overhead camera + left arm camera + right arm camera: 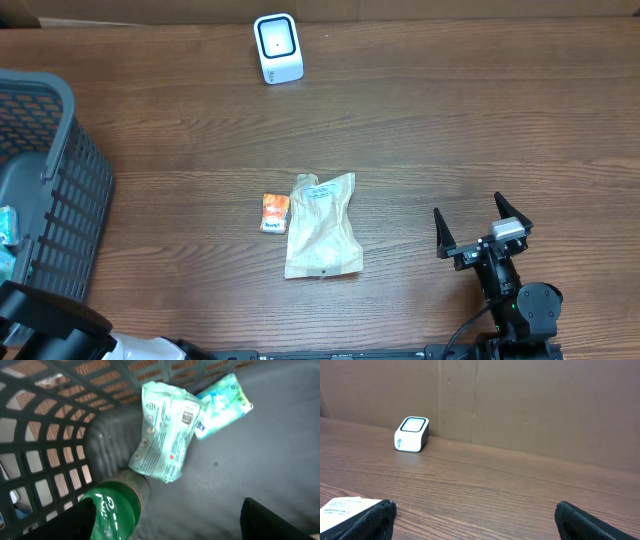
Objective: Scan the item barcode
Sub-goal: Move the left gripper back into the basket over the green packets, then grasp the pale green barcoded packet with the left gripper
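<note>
Grey plastic lattice is filling the left wrist view. The left gripper is hanging above the basket, and its fingers are standing wide apart. The basket floor is showing between them, with nothing clamped.

Just ahead of it, a mint-green packet is lying on the floor close to the basket wall, and its printed barcode is facing up. A second, teal-and-white packet is sitting behind it, partly overlapped by it. A green bottle-like container is resting right beside the finger on the left of the view.

Out on the wooden table, the white barcode scanner is standing at the far edge, well apart from the basket. Near the middle, a tan pouch is lying flat, with a small orange sachet just beside its left edge.

The right gripper is hovering at the near right of the table, well apart from the pouch. Its jaws are spread fully and gripping nothing. Its wrist camera is looking across the wood toward the scanner, with a corner of the pouch showing at the lower left.
</note>
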Available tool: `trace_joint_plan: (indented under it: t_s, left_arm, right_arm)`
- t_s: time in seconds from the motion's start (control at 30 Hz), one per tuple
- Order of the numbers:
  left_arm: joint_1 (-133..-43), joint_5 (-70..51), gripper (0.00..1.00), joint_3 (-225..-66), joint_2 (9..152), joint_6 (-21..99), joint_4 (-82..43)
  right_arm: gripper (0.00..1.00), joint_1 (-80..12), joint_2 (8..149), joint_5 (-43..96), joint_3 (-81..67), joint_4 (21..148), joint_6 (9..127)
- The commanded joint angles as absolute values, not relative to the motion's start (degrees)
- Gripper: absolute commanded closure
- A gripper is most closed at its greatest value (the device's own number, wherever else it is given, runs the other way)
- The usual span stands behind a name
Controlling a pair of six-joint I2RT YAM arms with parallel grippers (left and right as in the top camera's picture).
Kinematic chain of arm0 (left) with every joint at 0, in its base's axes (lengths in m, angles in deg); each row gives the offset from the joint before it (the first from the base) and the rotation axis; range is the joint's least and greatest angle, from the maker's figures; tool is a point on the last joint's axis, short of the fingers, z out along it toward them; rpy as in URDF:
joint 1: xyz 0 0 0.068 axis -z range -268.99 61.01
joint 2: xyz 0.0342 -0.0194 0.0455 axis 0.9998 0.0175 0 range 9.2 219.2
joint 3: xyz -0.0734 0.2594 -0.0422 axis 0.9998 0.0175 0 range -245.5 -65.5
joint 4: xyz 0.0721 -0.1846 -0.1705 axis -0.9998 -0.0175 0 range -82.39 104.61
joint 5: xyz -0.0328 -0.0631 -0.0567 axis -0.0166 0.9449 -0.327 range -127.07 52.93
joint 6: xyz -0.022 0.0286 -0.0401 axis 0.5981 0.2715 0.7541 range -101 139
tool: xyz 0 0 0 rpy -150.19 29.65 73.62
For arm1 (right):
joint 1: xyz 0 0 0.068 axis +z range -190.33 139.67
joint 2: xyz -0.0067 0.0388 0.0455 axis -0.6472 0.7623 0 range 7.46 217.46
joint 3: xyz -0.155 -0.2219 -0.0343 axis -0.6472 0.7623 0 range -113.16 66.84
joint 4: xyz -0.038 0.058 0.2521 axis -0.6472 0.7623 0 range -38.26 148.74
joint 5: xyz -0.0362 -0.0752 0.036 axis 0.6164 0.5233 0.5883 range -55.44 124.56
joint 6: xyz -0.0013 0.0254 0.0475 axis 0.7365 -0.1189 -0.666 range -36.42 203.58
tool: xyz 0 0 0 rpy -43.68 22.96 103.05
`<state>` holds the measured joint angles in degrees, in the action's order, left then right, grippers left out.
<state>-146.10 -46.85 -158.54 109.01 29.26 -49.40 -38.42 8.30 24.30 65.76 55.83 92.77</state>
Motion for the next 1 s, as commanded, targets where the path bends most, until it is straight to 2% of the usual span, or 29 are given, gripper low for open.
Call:
trace_joint_plan:
  t_s: [0.0,0.33,0.47,0.53,0.6,0.77,0.97]
  left_arm:
    - [-146.4,-48.4,0.22,-158.5,110.6,28.2,-48.6]
    - [-146.4,-55.1,0.34,-158.4,115.4,28.2,-49.7]
    - [-146.4,-56.1,0.32,-158.4,116.5,28.4,-48.6]
    - [-146.4,-56.1,0.21,-158.4,117.3,28.3,-47.2]
    - [-146.4,-56.1,0.18,-158.4,118.2,27.7,-46.5]
    - [-146.3,-56.1,0.19,-158.4,121.3,27.7,-46.0]
    - [-146.3,-56.1,0.26,-158.4,125.1,27.8,-46.2]
  right_arm:
    - [0.0,-38.5,7.6,24.4,66.4,55.7,92.4]
    - [0.0,-38.5,7.6,24.4,66.4,55.6,92.4]
    - [0.0,-38.5,7.6,24.4,66.4,55.7,92.4]
    - [0.0,-38.5,7.6,24.4,66.4,55.7,92.4]
    - [0.0,-38.5,7.6,24.4,66.4,55.7,92.4]
    - [0.0,-38.5,7.6,24.4,66.4,55.7,92.4]
    - [0.0,-38.5,7.6,24.4,66.4,55.7,92.4]
